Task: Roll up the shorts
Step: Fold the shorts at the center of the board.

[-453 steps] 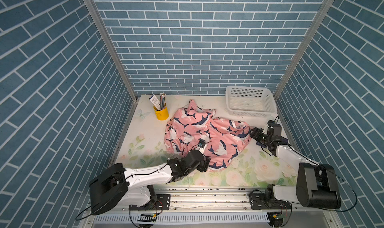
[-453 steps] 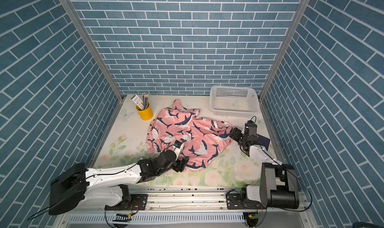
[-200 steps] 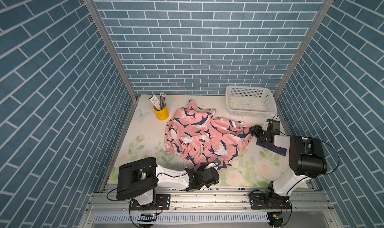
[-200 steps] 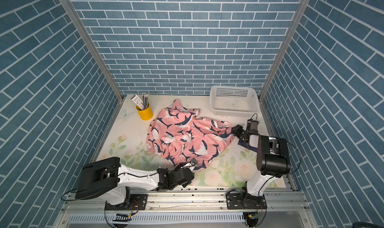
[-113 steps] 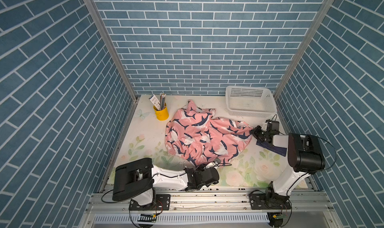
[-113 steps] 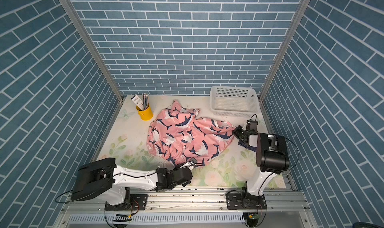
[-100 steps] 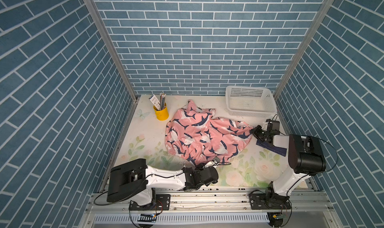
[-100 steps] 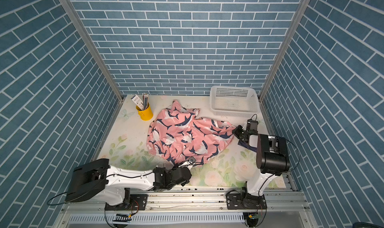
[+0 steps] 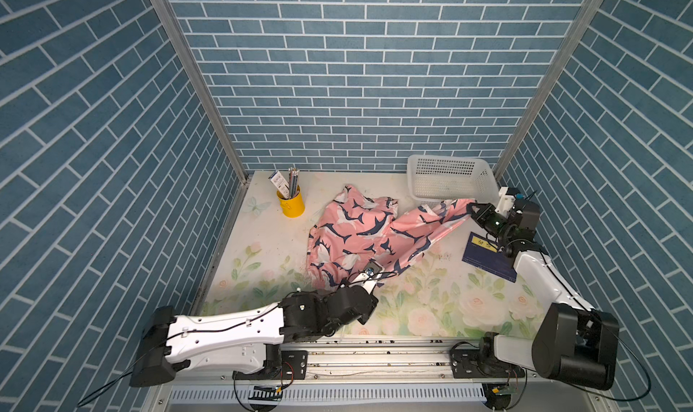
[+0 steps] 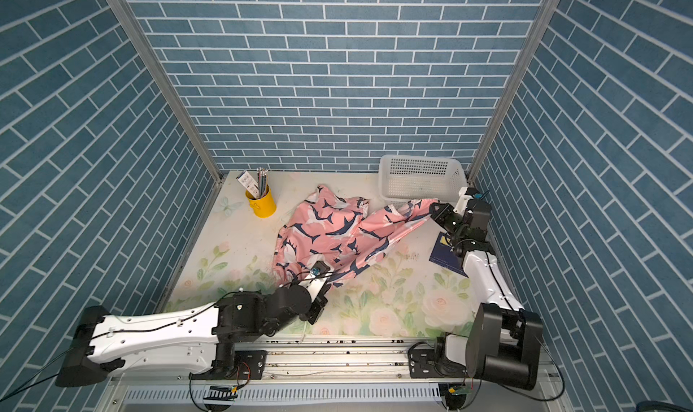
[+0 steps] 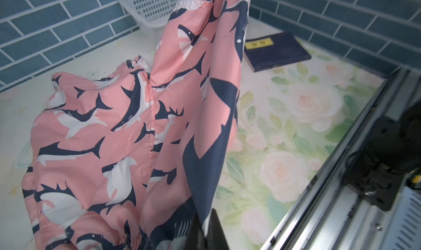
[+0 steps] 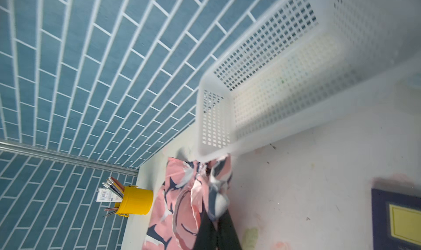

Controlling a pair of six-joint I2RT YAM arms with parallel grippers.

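On the worktop (image 9: pixel 262 248) the shorts (image 9: pixel 352 233) are pinched at the near edge by the left gripper (image 11: pixel 206 228) and at the far right by the right gripper (image 12: pixel 216 233); they should be laid flat evenly.

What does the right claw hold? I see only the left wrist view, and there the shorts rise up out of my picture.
Observer: The right claw is shut on one end of the shorts, held up beside the white basket.
Operator: Does anything stand behind the shorts?
Observer: Yes, a yellow cup with pencils stands farther back, on the left arm's side, apart from the fabric.
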